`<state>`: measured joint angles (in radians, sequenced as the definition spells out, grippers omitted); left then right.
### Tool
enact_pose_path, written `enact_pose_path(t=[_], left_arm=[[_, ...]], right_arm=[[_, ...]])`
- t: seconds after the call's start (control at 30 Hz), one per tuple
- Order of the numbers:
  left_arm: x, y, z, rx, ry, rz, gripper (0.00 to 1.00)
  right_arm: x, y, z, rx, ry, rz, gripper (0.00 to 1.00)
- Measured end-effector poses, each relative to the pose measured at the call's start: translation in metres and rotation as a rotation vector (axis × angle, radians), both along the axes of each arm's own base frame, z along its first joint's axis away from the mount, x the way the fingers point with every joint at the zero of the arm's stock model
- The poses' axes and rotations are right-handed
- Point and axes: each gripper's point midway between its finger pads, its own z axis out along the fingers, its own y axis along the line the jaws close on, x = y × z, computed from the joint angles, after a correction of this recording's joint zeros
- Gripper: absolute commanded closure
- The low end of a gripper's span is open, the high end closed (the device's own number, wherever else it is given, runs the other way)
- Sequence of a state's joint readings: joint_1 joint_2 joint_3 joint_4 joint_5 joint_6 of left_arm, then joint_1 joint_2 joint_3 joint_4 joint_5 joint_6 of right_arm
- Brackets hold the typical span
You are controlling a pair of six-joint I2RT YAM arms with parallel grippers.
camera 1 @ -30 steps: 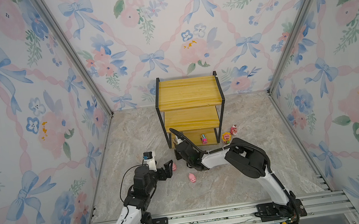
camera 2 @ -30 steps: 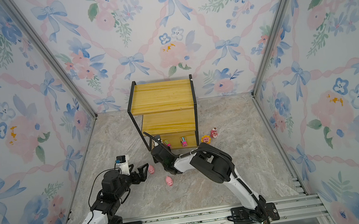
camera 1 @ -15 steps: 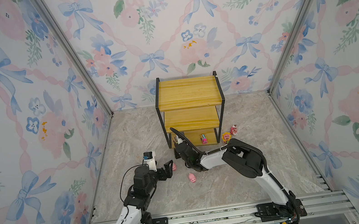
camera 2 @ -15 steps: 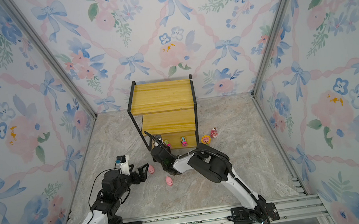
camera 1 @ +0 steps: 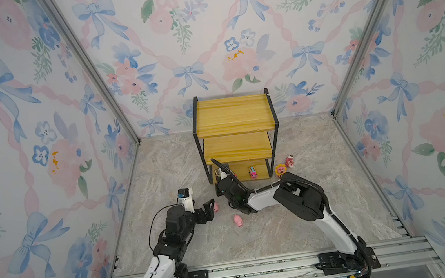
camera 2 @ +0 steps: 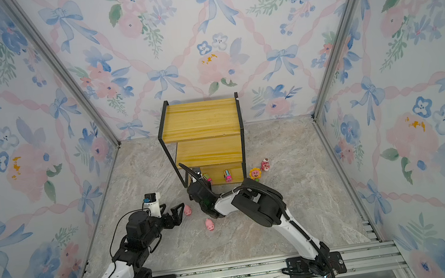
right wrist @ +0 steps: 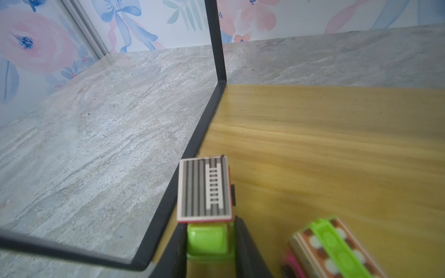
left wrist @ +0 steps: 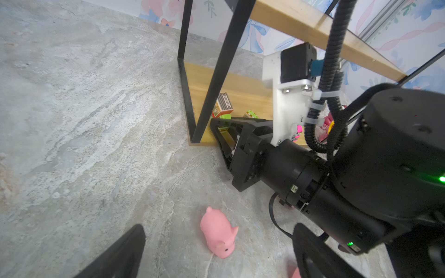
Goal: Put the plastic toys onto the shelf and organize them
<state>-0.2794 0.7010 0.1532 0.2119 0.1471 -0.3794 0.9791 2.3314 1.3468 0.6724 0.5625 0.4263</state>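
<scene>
Down at the btm board of the shelf (camera 1: 234, 114), by its near-left frame post in both top views, my right hand (right wrist: 210, 240) is clamped on a toy truck (right wrist: 204, 190). Both fingers (right wrist: 245, 245) squeeze the green cab, and the grey striped roof w/ a white ladder print sticks out ahead of them. Truck sits right at the board's edge next to the black frame; can't tell if its wheels touch the wood. Just beside it on the same board lies a 2nd vehicle (right wrist: 332, 245), green strip over brown-and-white sides, pink at one end. A 3rd vehicle (camera 1: 252, 172) stands further along that board, nearer the right post. My left hand (camera 2: 172, 210) is low over the table (camera 1: 288, 239), spread wide, gripping nothing. One pink pig (camera 1: 215, 206) lies on the table just off its tip; a 2nd pig (camera 1: 238, 220) lies near my right forearm. Right of the shelf, on the table, stands a bear w/ yellow petals (camera 1: 280, 170), and the other bear (camera 1: 289, 161) is just behind it.
</scene>
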Motion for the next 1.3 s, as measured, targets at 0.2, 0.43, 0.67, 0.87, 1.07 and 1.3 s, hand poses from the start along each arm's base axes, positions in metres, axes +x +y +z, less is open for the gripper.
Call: enact_pose_path(t=[0.2,0.43,0.67,0.87,1.07,1.3], left_arm=[[-0.0002,-0.0005,0.0000,-0.001,0.000,-0.003,0.04],[-0.0005,-0.0011,0.0001,-0.003,0.001,-0.007,0.03],[-0.0006,-0.0011,0.0002,-0.003,0.000,-0.007,0.03],[-0.0006,-0.0011,0.0011,-0.004,-0.004,-0.007,0.03],[-0.0011,-0.0010,-0.0002,-0.003,-0.001,-0.007,0.03],[-0.0014,-0.0009,-0.0008,-0.003,0.000,-0.007,0.03]], right_arm=[[0.0003,0.0014,-0.0038,0.004,-0.018,-0.004,0.86],[0.0020,0.0039,-0.0038,0.022,-0.036,-0.005,0.83],[0.0033,0.0059,-0.0024,0.030,-0.041,-0.005,0.82],[0.0047,0.0079,0.0015,0.039,-0.046,-0.005,0.78],[0.0056,0.0092,0.0028,0.042,-0.048,-0.005,0.70],[0.0060,0.0090,0.0013,0.039,-0.048,-0.009,0.70]])
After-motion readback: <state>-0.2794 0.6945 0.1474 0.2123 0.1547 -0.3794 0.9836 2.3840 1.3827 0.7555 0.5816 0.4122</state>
